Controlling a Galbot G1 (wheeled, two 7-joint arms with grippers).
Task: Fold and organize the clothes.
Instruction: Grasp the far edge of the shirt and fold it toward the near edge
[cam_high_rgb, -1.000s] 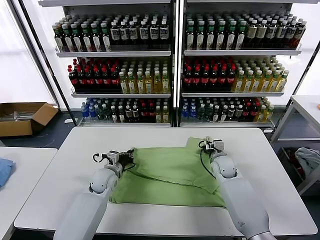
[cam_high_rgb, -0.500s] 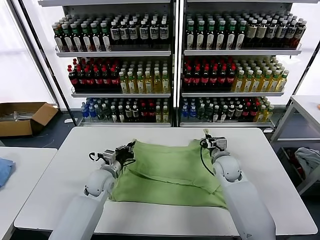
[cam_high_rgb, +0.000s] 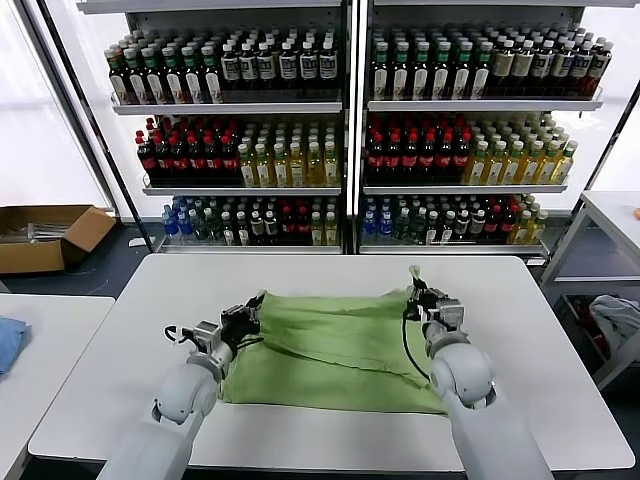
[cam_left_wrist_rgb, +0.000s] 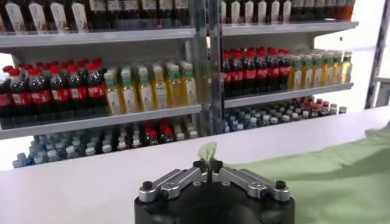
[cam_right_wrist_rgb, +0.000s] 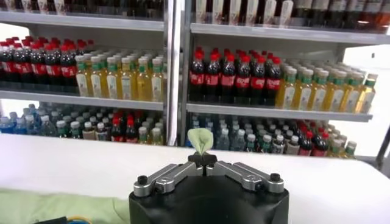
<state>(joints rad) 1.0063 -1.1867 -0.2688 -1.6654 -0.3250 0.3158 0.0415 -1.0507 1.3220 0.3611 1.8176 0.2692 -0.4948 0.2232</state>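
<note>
Head view: a light green shirt (cam_high_rgb: 335, 350) lies spread on the white worktop (cam_high_rgb: 100, 360), plain green side up, with both arms reaching over it from the near edge.
Shirt position: middle of the worktop, its far edge stretched between the two grippers, its near edge flat along the front.
Shirt surface: shallow creases run across it; no print or buttons can be seen from here.
Left gripper (cam_high_rgb: 247, 316): at the shirt's far left corner, clamped onto the cloth.
Left wrist view: the left gripper's (cam_left_wrist_rgb: 210, 172) jaws are pressed together with a small tuft of green cloth (cam_left_wrist_rgb: 208, 152) poking up between them; more of the shirt spreads out beside it.
Right gripper (cam_high_rgb: 418, 290): at the shirt's far right corner, also pinching the fabric.
Right wrist view: the right gripper's (cam_right_wrist_rgb: 204, 162) jaws meet on a small green tip of cloth (cam_right_wrist_rgb: 200, 139) that sticks up above them.
Background: shelves of bottles (cam_high_rgb: 300, 140) stand behind the worktop.
Left side: a cardboard box (cam_high_rgb: 45, 235) sits on the floor.
Right side: a second table (cam_high_rgb: 615, 215) stands beyond the worktop.
</note>
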